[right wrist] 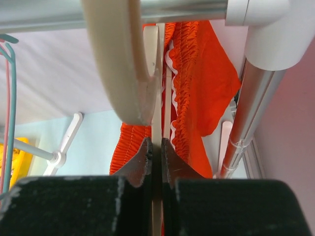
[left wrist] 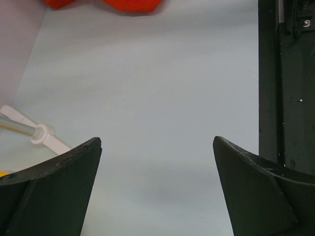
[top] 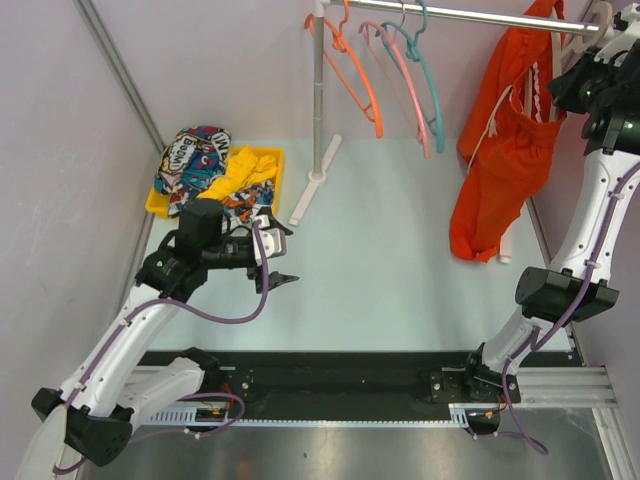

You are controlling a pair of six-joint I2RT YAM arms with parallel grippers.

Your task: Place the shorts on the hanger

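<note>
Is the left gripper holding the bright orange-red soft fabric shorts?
No, the left gripper is open and empty, while the shorts hang up at the metal rail on the far right.

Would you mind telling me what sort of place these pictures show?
Probably a robot test cell staged as a laundry corner: a clothes rail with hangers and orange shorts, a yellow bin of garments.

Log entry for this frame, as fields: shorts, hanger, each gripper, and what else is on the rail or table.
shorts: draped on the hanger, hanging near the rail's right end
hanger: hook seemingly over the rail
right gripper: shut on the hanger's near arm, beside the neck
left gripper: open, empty, above bare table
spare hangers: orange, pink, teal, on the rail
bin: yellow, holds other garments
</note>
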